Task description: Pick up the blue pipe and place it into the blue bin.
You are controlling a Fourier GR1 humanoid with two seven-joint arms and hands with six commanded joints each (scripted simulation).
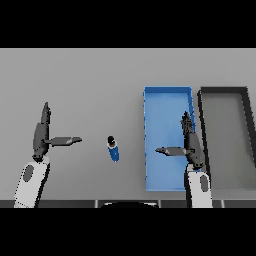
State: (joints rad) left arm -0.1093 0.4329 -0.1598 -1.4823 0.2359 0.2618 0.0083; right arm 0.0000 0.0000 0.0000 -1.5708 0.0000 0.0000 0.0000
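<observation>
Grey tabletop point(100, 75) carried everything. Near its left edge the left hand point(42, 137) hovered released, fingers straight and pointing toward the far edge, thumb sticking out to the right, holding nothing. Right of that thumb, apart from it, the blue pipe point(113, 149) lay on the tabletop about midway between the two hands, its dark end toward the far edge, well clear of either hand. Next came the blue bin point(149, 140), a long tray with nothing in it. Over the bin's right wall the right hand point(190, 145) was likewise released, fingers straight, thumb pointing left above the bin floor. Just beside the bin, at the right edge, sat a dark bin point(201, 115).
</observation>
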